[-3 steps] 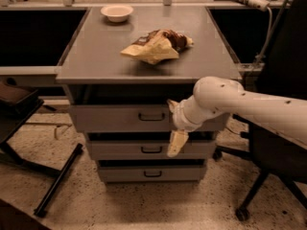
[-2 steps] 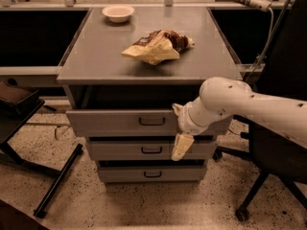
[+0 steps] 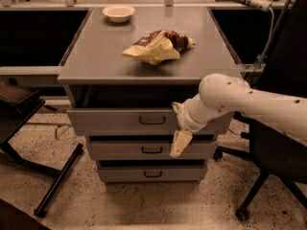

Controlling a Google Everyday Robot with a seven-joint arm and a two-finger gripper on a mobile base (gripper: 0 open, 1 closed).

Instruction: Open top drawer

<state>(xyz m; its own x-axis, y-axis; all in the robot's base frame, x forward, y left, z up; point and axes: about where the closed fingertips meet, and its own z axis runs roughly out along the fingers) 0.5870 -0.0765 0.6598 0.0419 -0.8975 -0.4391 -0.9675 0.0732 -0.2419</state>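
The top drawer [image 3: 120,121] of the grey cabinet stands pulled out a little, with a dark gap under the cabinet top. Its small black handle [image 3: 152,120] is at the centre of the front. My gripper [image 3: 180,143] hangs pointing down just right of that handle, in front of the middle drawer [image 3: 120,150], and it touches neither handle. My white arm [image 3: 249,104] reaches in from the right across the right end of the top drawer front.
A crumpled snack bag [image 3: 158,46] and a white bowl [image 3: 118,12] lie on the cabinet top [image 3: 96,56]. The bottom drawer [image 3: 152,174] is closed. A black office chair [image 3: 283,143] stands at the right, and a black stand leg [image 3: 57,181] lies on the floor at the left.
My gripper has stayed about where it was, in front of the middle drawer. The top drawer has come out a little further.
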